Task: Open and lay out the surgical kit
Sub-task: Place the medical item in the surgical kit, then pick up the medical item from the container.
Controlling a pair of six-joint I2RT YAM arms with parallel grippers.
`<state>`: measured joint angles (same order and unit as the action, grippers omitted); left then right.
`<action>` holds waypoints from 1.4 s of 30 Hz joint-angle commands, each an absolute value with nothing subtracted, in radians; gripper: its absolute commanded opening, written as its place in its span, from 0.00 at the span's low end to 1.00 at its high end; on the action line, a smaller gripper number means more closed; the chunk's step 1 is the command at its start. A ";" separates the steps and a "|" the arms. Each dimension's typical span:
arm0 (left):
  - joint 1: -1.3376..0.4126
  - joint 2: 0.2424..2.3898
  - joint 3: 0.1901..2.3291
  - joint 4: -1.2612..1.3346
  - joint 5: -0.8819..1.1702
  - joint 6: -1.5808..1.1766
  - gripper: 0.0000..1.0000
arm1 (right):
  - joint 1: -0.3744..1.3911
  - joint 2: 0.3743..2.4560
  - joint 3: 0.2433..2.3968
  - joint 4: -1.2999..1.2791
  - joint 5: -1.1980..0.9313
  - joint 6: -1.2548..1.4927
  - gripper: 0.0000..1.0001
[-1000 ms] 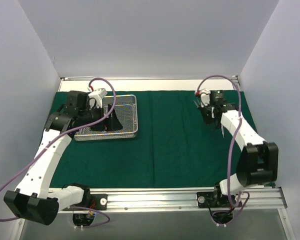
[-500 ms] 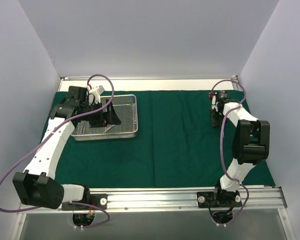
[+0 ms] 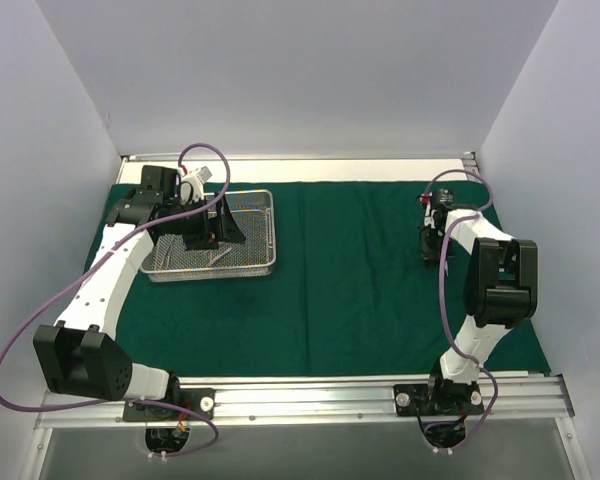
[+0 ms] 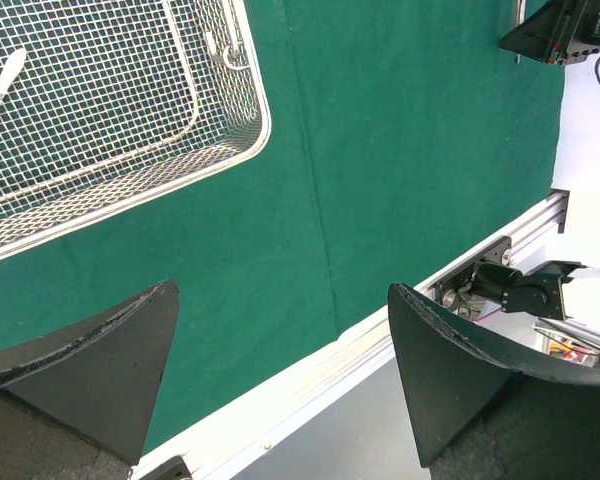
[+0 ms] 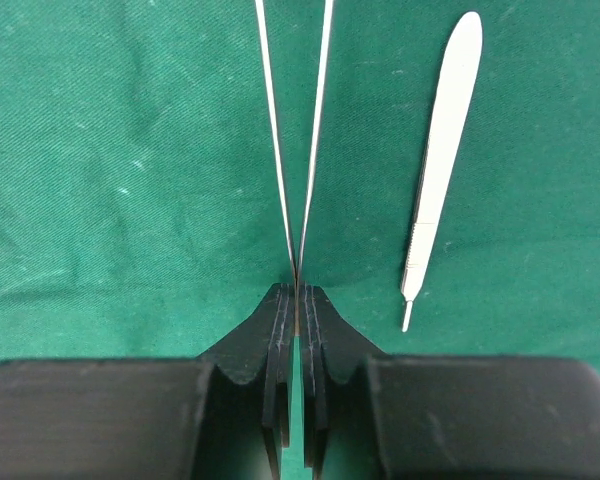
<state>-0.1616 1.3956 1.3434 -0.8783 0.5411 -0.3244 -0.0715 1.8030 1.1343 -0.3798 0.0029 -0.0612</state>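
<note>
The dark green cloth [image 3: 360,280] lies spread flat over the table. At its far left stands the silver wire-mesh tray [image 3: 270,240], also seen in the left wrist view [image 4: 100,90] with a pale slim instrument [image 4: 0,85] inside. My left gripper [image 3: 208,228] hovers over the tray, open [image 4: 280,370], nothing between its fingers. At the far right, my right gripper [image 3: 432,238] is shut [image 5: 297,290] on thin steel forceps [image 5: 278,150], whose two arms spread away over the cloth. A flat steel scalpel handle [image 5: 440,150] lies on the cloth just to their right.
Grey walls close in the left, right and far sides. A metal rail [image 3: 360,392] with both arm bases runs along the near edge; it also shows in the left wrist view [image 4: 380,350]. A fold line [image 3: 307,270] runs down the cloth's middle.
The right arm has folded back on itself and its gripper has shifted slightly right with the forceps. The left arm's elbow has swung; its gripper stays over the tray.
</note>
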 commanded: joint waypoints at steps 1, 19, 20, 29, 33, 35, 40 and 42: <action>-0.152 1.400 1.387 -0.845 0.568 -0.327 0.94 | -0.072 1.819 1.134 -0.414 0.011 -0.044 0.00; -0.137 1.445 1.405 -0.850 0.574 -0.331 0.94 | -0.052 1.827 1.147 -0.431 0.012 -0.037 0.22; -0.137 1.448 1.410 -0.851 0.568 -0.330 0.94 | -0.051 1.815 1.153 -0.437 0.011 -0.035 0.23; -0.135 1.640 1.586 -0.934 0.347 -0.360 0.94 | 0.096 1.732 1.465 -0.577 0.051 -0.025 0.35; -0.133 1.813 1.721 -1.005 0.200 -0.374 0.95 | 0.195 1.700 1.490 -0.555 0.018 -0.015 0.40; -0.132 1.870 1.802 -1.032 0.122 -0.383 0.91 | 0.250 1.651 1.453 -0.504 0.011 -0.015 0.42; -0.126 2.074 1.986 -1.091 -0.060 -0.373 0.79 | 0.291 1.499 1.310 -0.391 -0.124 0.015 0.43; -0.120 2.167 2.082 -1.127 -0.084 -0.379 0.69 | 0.302 1.454 1.228 -0.344 -0.136 0.040 0.43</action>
<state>-0.1322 2.0846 1.9430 -1.0508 0.0437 -0.3779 0.3019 1.5379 1.3148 -0.4065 -0.0834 -0.0032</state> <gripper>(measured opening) 0.736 0.432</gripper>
